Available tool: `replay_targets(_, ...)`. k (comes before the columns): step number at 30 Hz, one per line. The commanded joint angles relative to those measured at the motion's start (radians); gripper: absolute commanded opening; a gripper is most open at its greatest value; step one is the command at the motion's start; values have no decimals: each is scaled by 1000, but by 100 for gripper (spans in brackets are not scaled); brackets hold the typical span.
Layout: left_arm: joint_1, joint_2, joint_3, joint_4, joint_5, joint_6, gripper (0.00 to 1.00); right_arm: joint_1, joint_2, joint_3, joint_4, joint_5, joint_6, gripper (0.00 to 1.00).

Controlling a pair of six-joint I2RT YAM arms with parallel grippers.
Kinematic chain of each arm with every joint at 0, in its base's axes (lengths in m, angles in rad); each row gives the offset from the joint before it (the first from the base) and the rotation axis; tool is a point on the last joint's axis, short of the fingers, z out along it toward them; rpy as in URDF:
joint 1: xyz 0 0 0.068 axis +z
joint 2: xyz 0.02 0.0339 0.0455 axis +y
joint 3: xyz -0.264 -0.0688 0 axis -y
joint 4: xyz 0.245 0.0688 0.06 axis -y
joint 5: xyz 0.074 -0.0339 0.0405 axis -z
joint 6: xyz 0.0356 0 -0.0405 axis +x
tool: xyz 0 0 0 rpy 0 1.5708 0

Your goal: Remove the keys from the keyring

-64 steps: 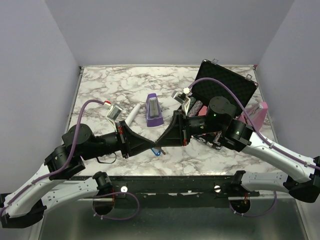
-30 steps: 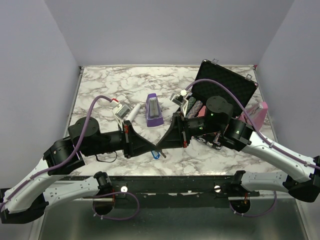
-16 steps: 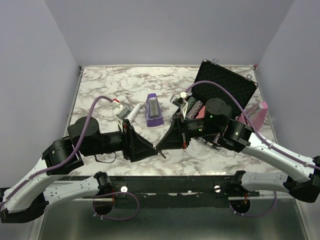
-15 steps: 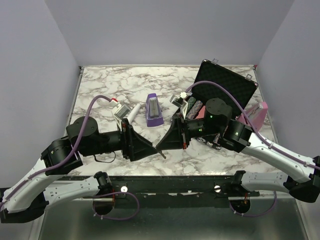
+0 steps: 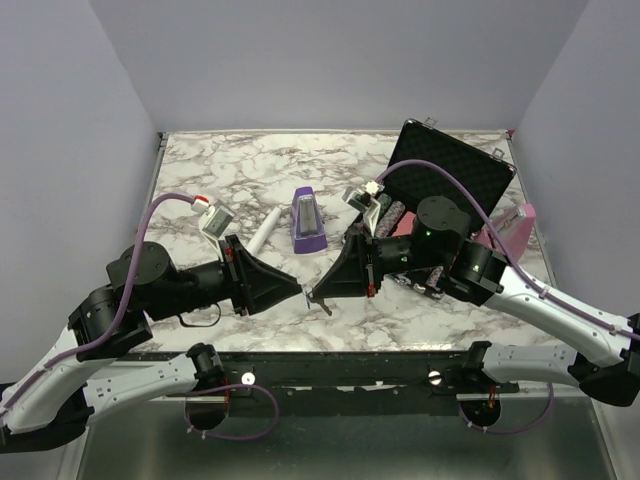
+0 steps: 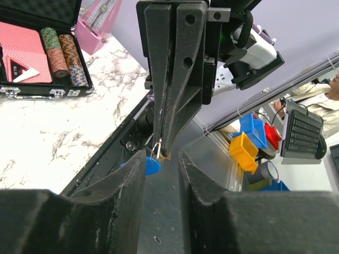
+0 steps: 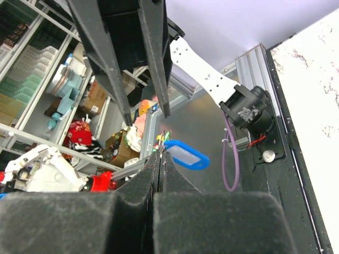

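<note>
My right gripper is shut on the thin wire keyring and holds it above the table. A blue tag hangs from the ring and also shows in the left wrist view. A key dangles under the tips. My left gripper is open and empty. Its fingers sit just left of the right gripper's tips, facing them, with the ring at the mouth of the gap. The right wrist view shows the shut tips edge-on.
A purple metronome and a white pen-like stick lie behind the grippers. An open black case with poker chips stands at the right, with a pink metronome beside it. The table's front rail is lower in the top view.
My left gripper has let go, opened and drawn back slightly to the left. The right gripper has closed on the keyring almost in place.
</note>
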Motion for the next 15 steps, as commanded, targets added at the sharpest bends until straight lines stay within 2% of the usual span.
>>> replay_targets(1,-6,-2,-15,36,-1,-5,37,5,-28,18,59,-14,10,1)
replay_targets(10,-7,4,-44,81,44,-18,34,3,-28,10,77,-22,26,1)
replay_targets(15,-7,17,-41,82,54,-13,26,5,-31,7,76,-20,26,1)
